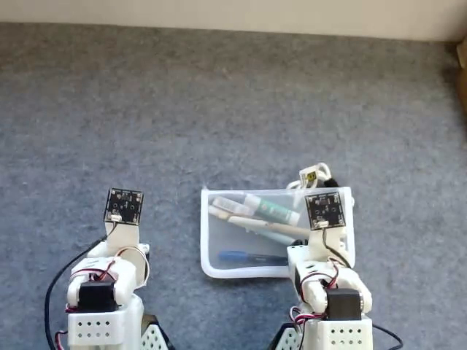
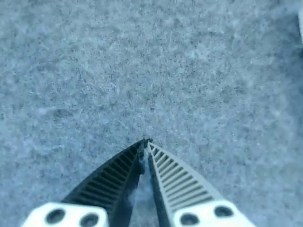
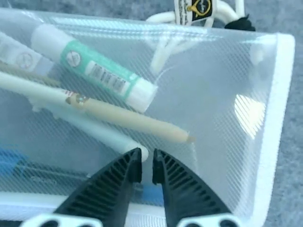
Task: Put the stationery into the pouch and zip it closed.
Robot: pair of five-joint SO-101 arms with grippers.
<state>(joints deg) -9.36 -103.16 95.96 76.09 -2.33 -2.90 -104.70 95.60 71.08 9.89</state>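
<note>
Grey carpet [image 1: 219, 95]: covers the whole work surface, ending at a pale wall at the far side in high view.

Left arm [image 1: 109, 284] and right arm [image 1: 328, 292]: bases cropped at near edge of high view; claws hidden there under the wrist camera boards.

Pouch [image 1: 216, 240]: translucent mesh with white edging, flat on carpet, long side across, directly ahead of right arm and well apart from left arm. Near right corner covered by right arm in high view. Zip line hard to make out; open or closed, cannot tell.

Contents, seen blurred through mesh:
- cream pen [image 3: 118, 113], slanted, one end cut off at frame edge
- glue stick [image 3: 94, 71] with green label, beside cream pen on far side
- pale pen [image 3: 109, 137], end just at claw tips
- blue pen [image 1: 244, 257], along near edge, partly masked by claw in right wrist view

White cord with tag [image 1: 314, 175]: outside pouch at far edge, print too small to read.

Right gripper [image 3: 147, 158]: above pouch's near half, jaws narrow, slim slit between tips, nothing visibly pinched; contact with mesh, cannot tell.

Left gripper [image 2: 146, 142]: over bare carpet, tips together, empty.
</note>
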